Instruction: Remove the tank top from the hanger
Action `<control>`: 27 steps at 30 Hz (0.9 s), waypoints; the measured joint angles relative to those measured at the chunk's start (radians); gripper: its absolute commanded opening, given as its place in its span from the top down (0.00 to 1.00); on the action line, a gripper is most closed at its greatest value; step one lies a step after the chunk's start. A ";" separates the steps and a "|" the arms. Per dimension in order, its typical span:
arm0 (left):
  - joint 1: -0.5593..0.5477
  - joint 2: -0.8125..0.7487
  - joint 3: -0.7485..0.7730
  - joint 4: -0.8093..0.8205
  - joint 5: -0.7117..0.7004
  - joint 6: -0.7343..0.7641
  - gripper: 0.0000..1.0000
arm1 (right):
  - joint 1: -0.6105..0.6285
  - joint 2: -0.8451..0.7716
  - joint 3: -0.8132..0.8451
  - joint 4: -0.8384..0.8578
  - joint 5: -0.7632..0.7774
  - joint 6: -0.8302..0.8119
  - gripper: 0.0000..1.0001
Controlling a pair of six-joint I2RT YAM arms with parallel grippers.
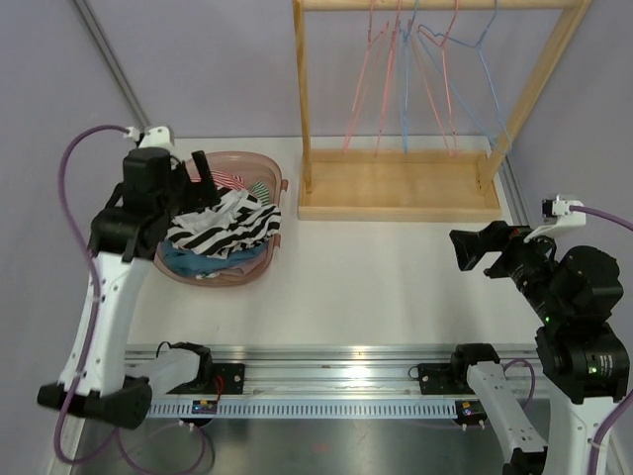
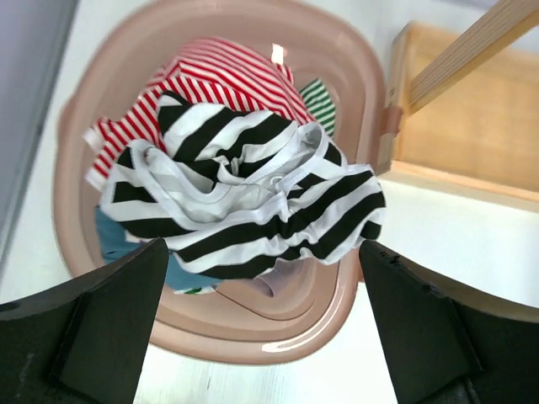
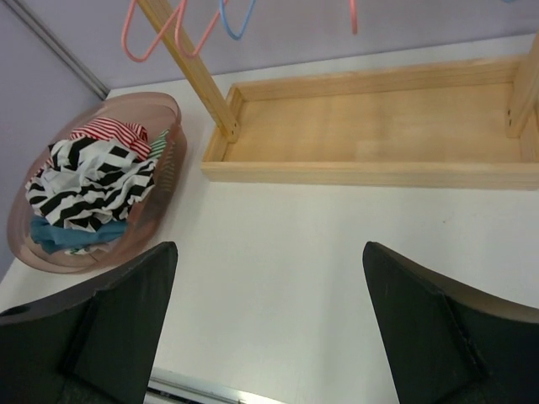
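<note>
I see the black-and-white striped fabric tank top (image 1: 226,228) (image 2: 253,210) lying off any hanger, crumpled in a loose heap on top of the other clothes in the round pink plastic basket (image 1: 213,281) at the far left of the table. Its white-edged straps and hems are folded over one another, and one side spills toward the basket's right rim. The thin pink and blue wire hangers (image 1: 406,89) hang bare from the top bar of the wooden rack (image 1: 302,89), far and to the right, well apart from the tank top.
</note>
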 measured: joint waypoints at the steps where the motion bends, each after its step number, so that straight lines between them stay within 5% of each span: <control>1: -0.013 -0.055 -0.008 0.001 -0.021 0.004 0.01 | 0.001 -0.006 0.000 -0.011 0.014 -0.006 0.01; 9: -0.085 -0.428 -0.122 -0.036 -0.165 0.044 0.01 | 0.093 -0.049 -0.004 -0.102 0.184 -0.064 0.00; 27: -0.085 -0.772 -0.313 -0.164 -0.149 0.063 0.01 | 0.113 -0.114 -0.117 -0.135 0.258 -0.051 0.01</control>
